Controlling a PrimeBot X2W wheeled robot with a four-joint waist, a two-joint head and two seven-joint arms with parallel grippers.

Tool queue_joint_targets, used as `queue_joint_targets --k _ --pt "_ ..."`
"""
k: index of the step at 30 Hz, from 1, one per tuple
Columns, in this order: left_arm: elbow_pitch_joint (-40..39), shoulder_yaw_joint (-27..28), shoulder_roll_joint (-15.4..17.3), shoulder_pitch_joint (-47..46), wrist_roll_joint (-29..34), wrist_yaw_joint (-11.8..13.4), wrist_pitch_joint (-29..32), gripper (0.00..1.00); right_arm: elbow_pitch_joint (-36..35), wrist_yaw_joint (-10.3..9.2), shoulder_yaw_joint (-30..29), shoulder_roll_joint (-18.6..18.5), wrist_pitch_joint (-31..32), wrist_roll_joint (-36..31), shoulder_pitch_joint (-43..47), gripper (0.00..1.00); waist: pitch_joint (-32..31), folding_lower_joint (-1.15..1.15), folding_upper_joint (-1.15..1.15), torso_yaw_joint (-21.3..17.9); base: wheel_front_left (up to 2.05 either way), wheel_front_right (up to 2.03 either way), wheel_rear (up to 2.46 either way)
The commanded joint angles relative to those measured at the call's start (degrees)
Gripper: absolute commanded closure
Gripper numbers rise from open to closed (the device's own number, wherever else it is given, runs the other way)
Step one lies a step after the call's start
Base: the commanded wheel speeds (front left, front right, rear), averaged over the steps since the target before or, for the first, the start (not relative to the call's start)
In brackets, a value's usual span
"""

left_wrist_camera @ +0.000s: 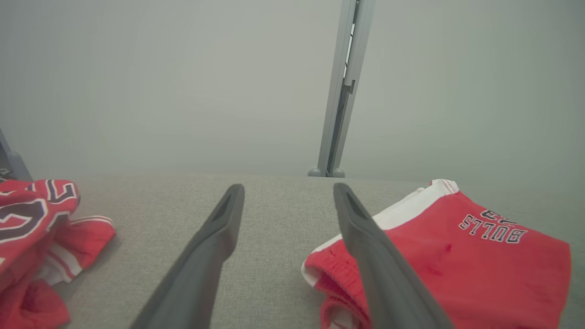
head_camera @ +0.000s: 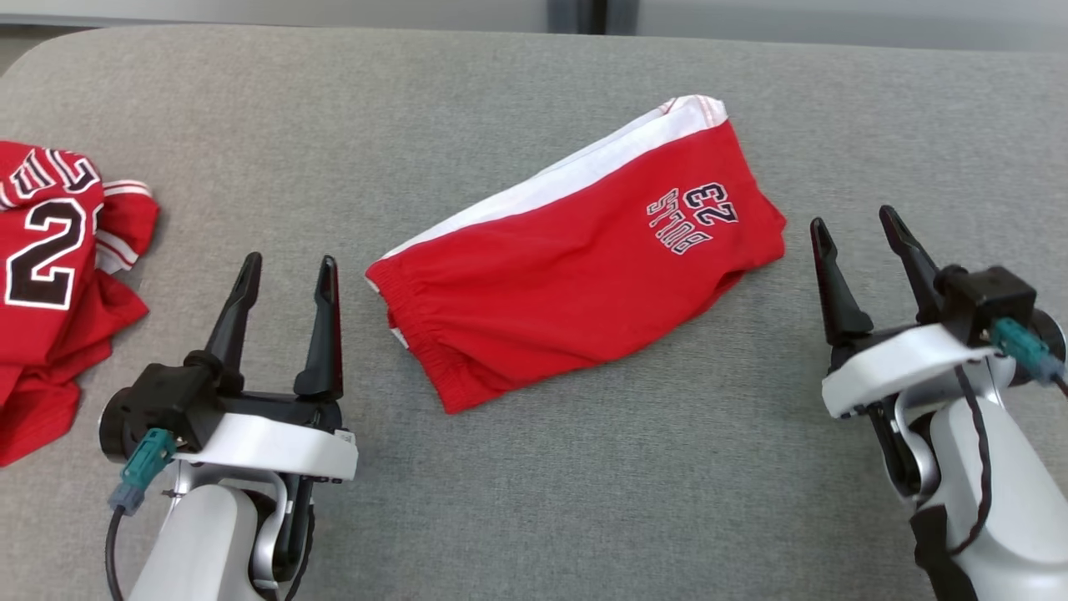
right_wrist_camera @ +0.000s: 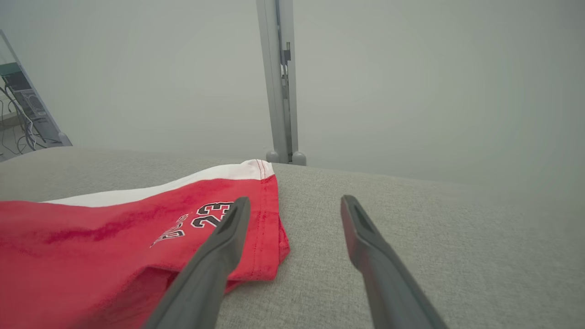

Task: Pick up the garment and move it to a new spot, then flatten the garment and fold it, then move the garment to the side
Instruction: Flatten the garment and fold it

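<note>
The garment (head_camera: 50, 275), a bright red jersey with dark white-outlined lettering and striped trim, lies crumpled at the left edge of the grey padded surface; it also appears at the left of the left wrist view (left_wrist_camera: 32, 219). My left gripper (head_camera: 289, 263) is open and empty just right of it, over bare fabric (left_wrist_camera: 289, 187). A pair of red shorts (head_camera: 576, 275) with a white side panel lies in the middle. My right gripper (head_camera: 853, 219) is open and empty just right of the shorts' printed end (right_wrist_camera: 296, 199).
The grey fabric surface (head_camera: 534, 501) spreads wide in front of and behind the shorts. A grey upright post (left_wrist_camera: 340, 91) stands beyond its far edge, against a pale wall. The shorts (left_wrist_camera: 457, 265) lie right of my left fingers.
</note>
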Motion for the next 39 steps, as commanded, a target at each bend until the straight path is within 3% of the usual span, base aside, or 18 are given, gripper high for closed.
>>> queue_joint_targets --k 1,15,16,17,18,25,39 --pt "-0.01 0.16 -0.33 -0.43 0.5 -0.43 -0.2 0.0 1.64 0.02 0.16 -0.82 0.86 0.63 -1.8 0.0 0.57 0.0 0.0 0.9 0.0 0.0 0.0" --pt "0.29 -0.09 -3.84 -2.52 2.31 -3.58 -0.2 0.0 22.85 0.02 4.25 -2.59 1.74 1.72 -13.01 0.0 5.14 0.0 0.0 6.26 0.0 0.0 0.0" --pt "0.36 0.01 -3.95 -2.64 2.49 -3.66 -0.2 0.0 23.87 0.02 4.53 -2.4 1.41 2.02 -13.35 0.22 5.22 0.0 0.0 6.32 0.0 0.0 0.0" --pt "0.39 0.18 -3.99 -2.78 2.66 -3.87 -0.2 0.0 24.91 0.02 4.71 -2.21 1.14 2.41 -13.59 0.57 5.3 0.0 0.0 6.34 0.0 0.0 0.0" --pt "0.42 0.37 -4.05 -2.92 2.74 -3.99 -0.2 0.0 25.65 0.02 4.95 -2.04 0.85 2.87 -13.8 0.99 5.36 0.0 0.0 6.29 0.0 0.0 0.0" --pt "0.5 1.71 -4.82 -2.37 4.18 -4.8 -0.2 0.0 23.75 0.02 4.98 -0.69 -1.77 7.97 -9.57 1.0 4.28 0.0 0.0 4.34 0.0 0.0 0.0" --pt "0.2 3.35 -4.02 -0.23 5.96 -5.76 -0.2 0.0 -0.82 0.01 -6.74 2.29 -2.14 10.46 12.93 1.0 1.82 0.0 0.0 -0.95 0.0 0.0 0.0"
